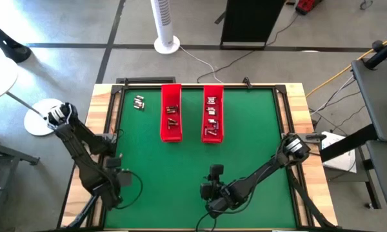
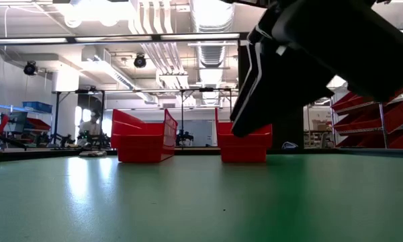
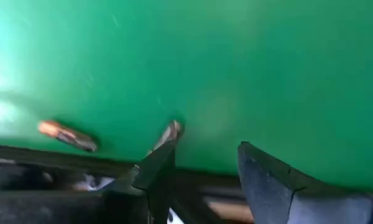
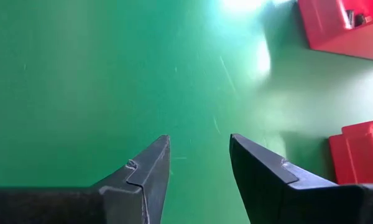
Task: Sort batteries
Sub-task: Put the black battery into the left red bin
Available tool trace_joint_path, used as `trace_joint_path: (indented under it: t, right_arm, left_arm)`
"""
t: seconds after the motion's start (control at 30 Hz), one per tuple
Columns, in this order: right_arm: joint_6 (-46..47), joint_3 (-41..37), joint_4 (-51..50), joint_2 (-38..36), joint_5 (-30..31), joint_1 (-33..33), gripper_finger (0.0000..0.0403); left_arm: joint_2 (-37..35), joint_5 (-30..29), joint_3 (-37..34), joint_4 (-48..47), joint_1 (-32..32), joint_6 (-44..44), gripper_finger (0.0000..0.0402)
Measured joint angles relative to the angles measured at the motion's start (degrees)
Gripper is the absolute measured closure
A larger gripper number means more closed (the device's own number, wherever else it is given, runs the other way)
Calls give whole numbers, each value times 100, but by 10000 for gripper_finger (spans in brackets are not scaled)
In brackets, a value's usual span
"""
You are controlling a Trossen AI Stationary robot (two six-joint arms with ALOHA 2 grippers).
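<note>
Red trays: two.

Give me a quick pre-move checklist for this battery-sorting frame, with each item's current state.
1. Right gripper empty, fingers apart over bare mat: ok.
2. Left gripper empty, fingers apart near the table's near left edge: ok.
3. Loose batteries left of the left red tray, unsorted: not ok.
4. Both trays, including the right red tray, already hold batteries: ok.
5. Battery types correctly separated: cannot tell.
6. Green mat between grippers and trays unobstructed: ok.
</note>
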Motion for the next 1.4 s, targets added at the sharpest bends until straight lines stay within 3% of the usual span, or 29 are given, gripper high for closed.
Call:
trace_joint_path:
  t: [0.17,0.43,0.7,0.8,0.97,1.03,1.13,1.4]
  right_arm:
    - [-2,-2,30,5,-2,2,238]
    - [-2,-4,75,-50,-10,79,254]
    - [-2,-7,77,-50,-17,76,263]
    - [-7,-7,77,-50,-16,66,263]
    - [-8,-7,75,-50,-15,66,258]
    - [-9,-7,75,-50,-15,66,257]
    - [-22,-7,67,-60,-17,66,259]
    - [-30,-7,62,-104,-24,76,275]
  left_arm:
    - [-110,540,-718,374,-165,-84,247]
    - [-122,509,-1549,742,-135,84,247]
    - [-154,426,-1865,1201,-128,221,251]
    - [-148,317,-1854,1238,-130,310,279]
    - [-141,258,-1876,1347,-128,350,368]
    - [-143,177,-1876,1345,-130,260,378]
    - [-130,-65,-1804,1341,-133,148,378]
    - [-68,-1822,-1078,1469,44,127,379]
